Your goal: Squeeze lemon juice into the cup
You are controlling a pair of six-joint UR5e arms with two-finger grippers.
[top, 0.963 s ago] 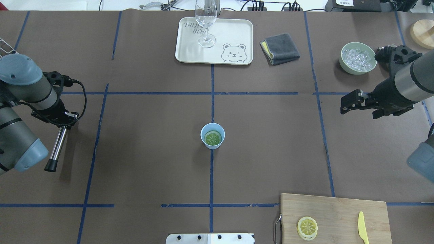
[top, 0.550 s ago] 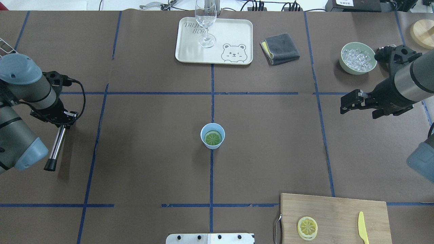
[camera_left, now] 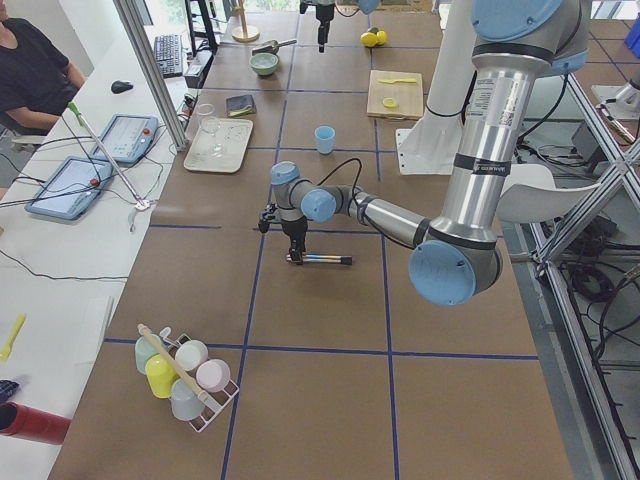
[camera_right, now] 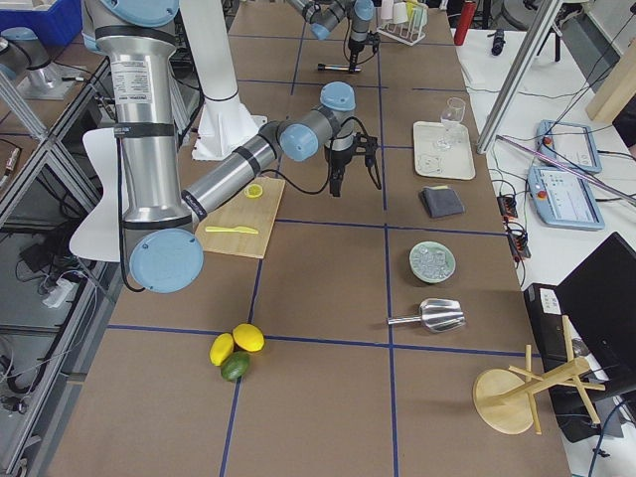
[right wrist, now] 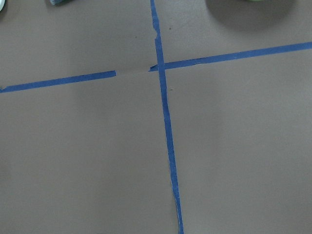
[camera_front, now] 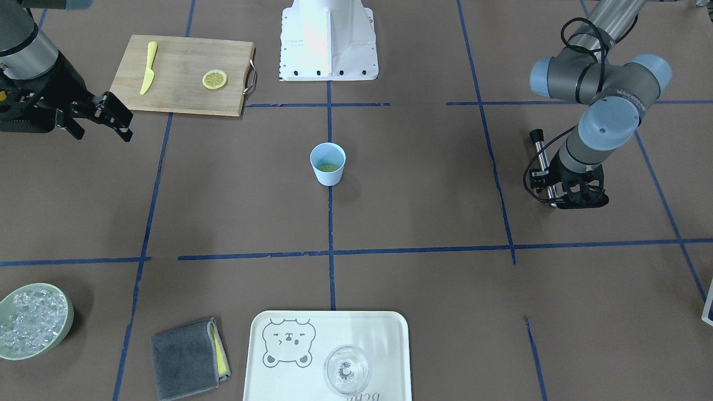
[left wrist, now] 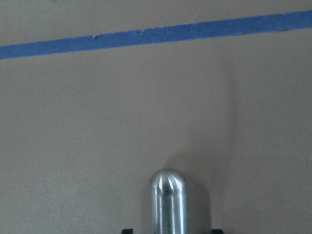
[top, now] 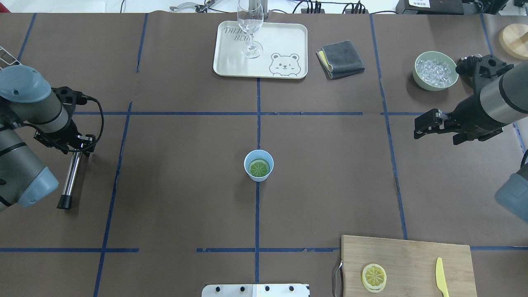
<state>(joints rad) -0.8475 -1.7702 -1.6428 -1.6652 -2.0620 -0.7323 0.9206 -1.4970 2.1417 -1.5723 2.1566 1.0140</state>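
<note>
At the centre of the surface (top: 185, 194), the lemon slice (top: 259, 168) lies inside the cup (top: 249, 158). Well apart, the left fingers (camera_front: 576, 196) loosen around a metal rod (top: 71, 177); the right fingers (top: 425, 123) look released.

Left arm (camera_front: 607, 120) first: silver-grey tubes, round pale blue-grey joint caps, faint lettering ringing one cap. A thin black cable (top: 102, 119) loops out just behind the black left hand (camera_front: 576, 197). Over to the right arm (top: 493, 101): same silver sleeve, a darker wrist, then a blocky black right hand (top: 417, 128). Well back from both hands, the white base (camera_front: 328, 39), black screws dotting its edge.
</note>
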